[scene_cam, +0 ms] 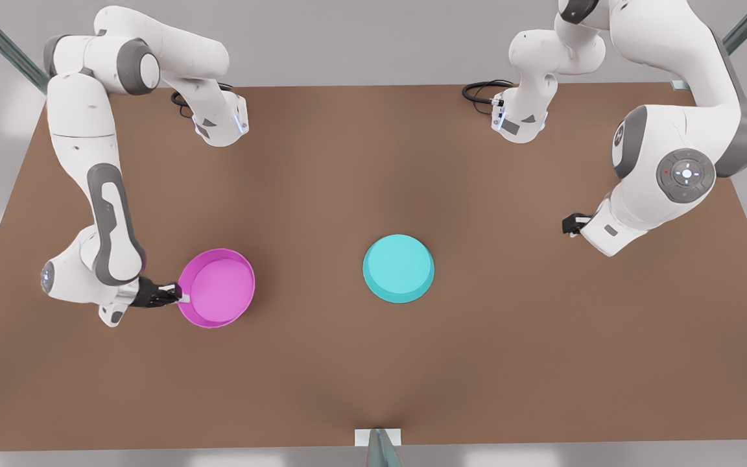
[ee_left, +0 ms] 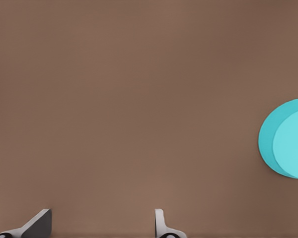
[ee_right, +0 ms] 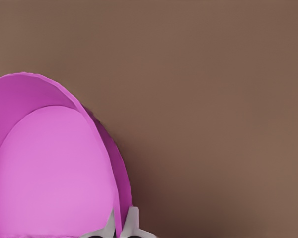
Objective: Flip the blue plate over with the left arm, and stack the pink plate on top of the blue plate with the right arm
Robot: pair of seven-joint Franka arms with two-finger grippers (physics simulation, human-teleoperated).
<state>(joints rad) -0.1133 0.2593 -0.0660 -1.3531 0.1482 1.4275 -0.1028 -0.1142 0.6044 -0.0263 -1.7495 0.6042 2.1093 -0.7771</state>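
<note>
The right gripper (scene_cam: 182, 298) is clamped on the rim of the pink plate (scene_cam: 218, 288) at the plate's 9 o'clock edge in the front view. The right wrist view shows one of the fingers (ee_right: 132, 221) on each side of the thin wall. The pink plate sits at about 8 o'clock on the counter (scene_cam: 373, 363), opening upward.

The blue plate (scene_cam: 398, 268) lies near the counter's centre, well apart from the pink plate, with its flat base up; it appears already flipped.

The left gripper (scene_cam: 569, 224) waits at about 3 o'clock, well clear of the blue plate. Its fingers (ee_left: 161, 225) are spread and hold nothing.

Risks, as judged from this state:
- The grasp is at one rim point only. The plate may pivot or slip between the fingers during lift.
- A tilted plate may catch the counter or strike the blue plate's edge and push it aside.
- Off-centre release may leave the pink plate sliding off the flat blue base.

No brand, label or legible writing appears on either plate or on the counter.
</note>
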